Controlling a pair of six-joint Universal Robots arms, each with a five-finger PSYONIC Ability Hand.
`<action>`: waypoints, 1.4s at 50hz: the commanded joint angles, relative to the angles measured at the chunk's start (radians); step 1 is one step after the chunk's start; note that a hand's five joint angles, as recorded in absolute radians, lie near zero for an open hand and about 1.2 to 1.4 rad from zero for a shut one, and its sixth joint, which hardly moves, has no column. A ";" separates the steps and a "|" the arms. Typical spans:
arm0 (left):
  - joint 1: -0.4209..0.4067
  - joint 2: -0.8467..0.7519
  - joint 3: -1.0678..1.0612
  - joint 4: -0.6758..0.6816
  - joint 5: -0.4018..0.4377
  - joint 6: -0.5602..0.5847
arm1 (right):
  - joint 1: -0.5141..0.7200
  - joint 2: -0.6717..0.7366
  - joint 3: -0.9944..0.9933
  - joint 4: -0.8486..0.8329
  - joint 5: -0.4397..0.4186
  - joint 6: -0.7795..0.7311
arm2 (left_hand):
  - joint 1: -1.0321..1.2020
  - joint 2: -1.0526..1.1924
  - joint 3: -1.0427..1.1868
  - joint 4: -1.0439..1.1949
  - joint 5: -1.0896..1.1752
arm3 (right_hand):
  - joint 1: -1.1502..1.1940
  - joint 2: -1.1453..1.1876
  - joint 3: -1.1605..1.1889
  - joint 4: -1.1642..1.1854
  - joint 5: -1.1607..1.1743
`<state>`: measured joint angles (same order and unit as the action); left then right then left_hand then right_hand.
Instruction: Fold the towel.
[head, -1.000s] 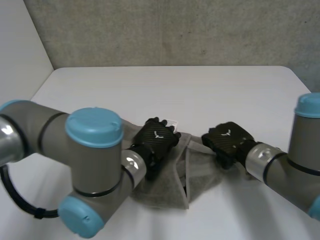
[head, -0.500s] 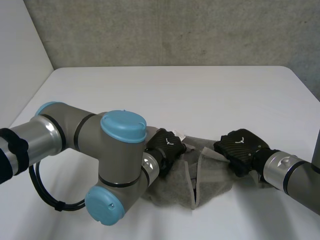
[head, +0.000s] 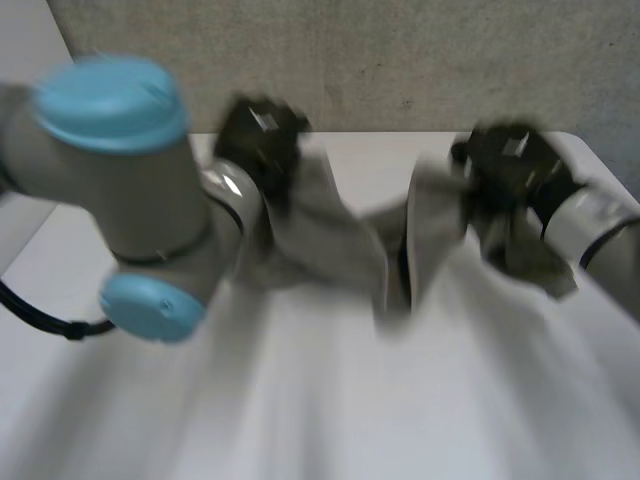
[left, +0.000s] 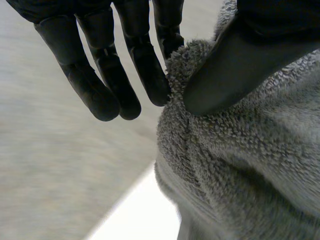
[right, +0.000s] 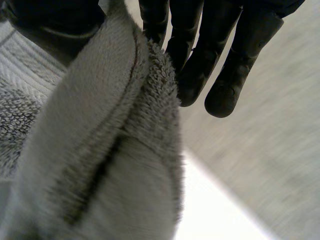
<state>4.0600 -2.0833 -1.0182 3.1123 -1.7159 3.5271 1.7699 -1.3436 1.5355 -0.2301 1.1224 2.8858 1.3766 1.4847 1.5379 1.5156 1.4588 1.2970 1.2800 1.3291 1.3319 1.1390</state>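
Between left robot hand (left: 102, 80) and right robot hand (right: 232, 70) hangs nubby towel (left: 240, 165).

The white counter (head: 320, 400) lies below the left hand (head: 262, 135) and right hand (head: 508, 160). The towel (head: 340, 240) hangs above it, contact unclear.

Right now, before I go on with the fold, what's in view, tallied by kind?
Towels: 1, the grey towel, held up.
Robot hands: 2, left robot hand and right robot hand, each pinching a towel edge.
Tables: 1, the white table.
Total: 4.
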 joint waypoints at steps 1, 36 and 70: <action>0.114 0.135 -0.019 0.078 -0.094 -0.252 | -0.098 -0.054 -0.052 -0.232 -0.015 0.468 | 0.020 -0.088 -0.142 -0.119 -0.237 | 0.099 0.116 0.067 0.064 0.083; -0.012 0.347 -0.646 0.057 -0.044 -0.125 | -0.101 0.097 0.040 0.350 -0.199 -0.318 | -1.128 -1.236 -1.289 -1.267 -1.385 | -0.957 -0.940 -0.989 -0.992 -0.973; 0.092 -0.149 -0.209 -0.047 0.205 0.455 | -0.101 -0.195 0.572 0.095 -0.303 -0.893 | -1.081 -1.189 -1.242 -1.220 -1.338 | -0.913 -0.896 -0.945 -0.947 -0.929</action>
<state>4.1397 -2.2096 -1.2367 3.0926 -1.5091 3.9162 1.6677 -1.5455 2.0851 -0.0799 0.8286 1.9928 0.3367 0.3217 0.3132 0.3360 0.3092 0.4019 0.3957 0.3890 0.3840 0.1965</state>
